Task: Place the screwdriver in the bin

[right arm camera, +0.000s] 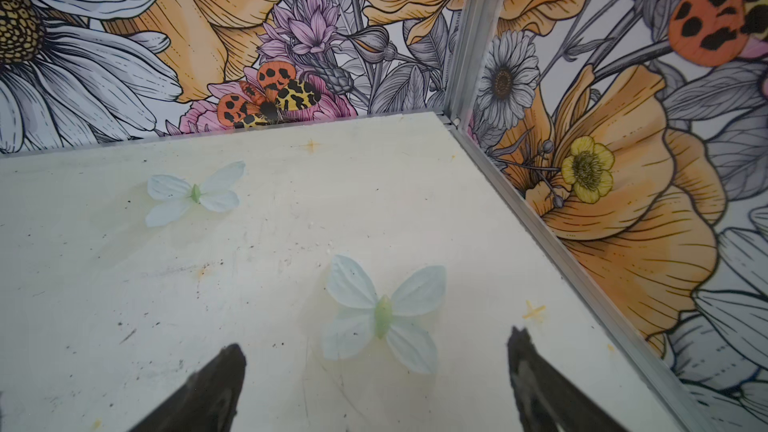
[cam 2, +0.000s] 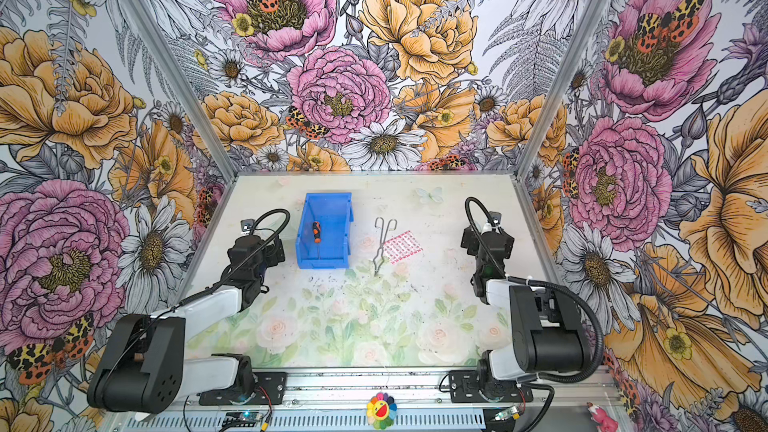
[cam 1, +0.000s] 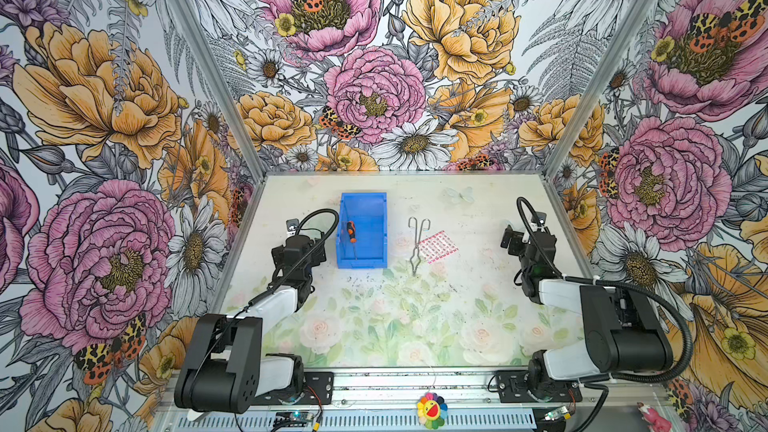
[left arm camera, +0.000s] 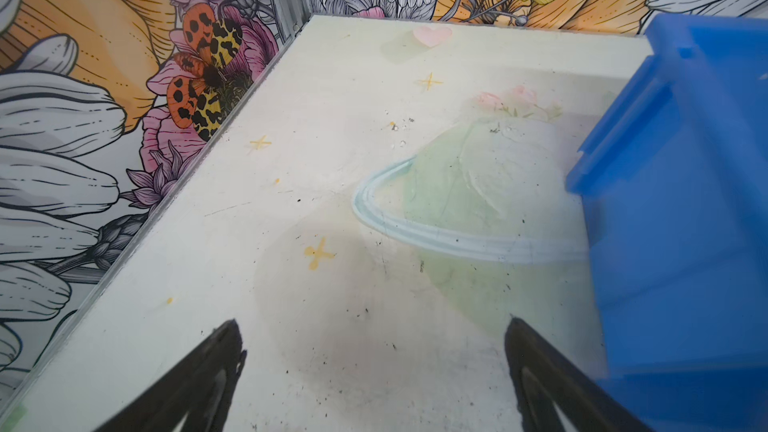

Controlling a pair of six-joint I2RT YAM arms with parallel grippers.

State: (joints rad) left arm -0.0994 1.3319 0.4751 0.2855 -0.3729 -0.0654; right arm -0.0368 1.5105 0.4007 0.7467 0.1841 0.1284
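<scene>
The screwdriver (cam 1: 352, 238) lay inside the bin (cam 1: 372, 218), long axis parallel to its left wall, shaft toward the front lip. The left gripper (left arm camera: 372, 326) (the nearer) stood just outside that wall, jaws spread, empty; the right gripper (right arm camera: 376, 338), likewise spread, was well apart.

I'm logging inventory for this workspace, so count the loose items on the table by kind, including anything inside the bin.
Blue bin: 1
Screwdriver, lying inside the bin: 1
Silver wire tongs: 1
Pink checked sheet: 1
Total: 4
</scene>
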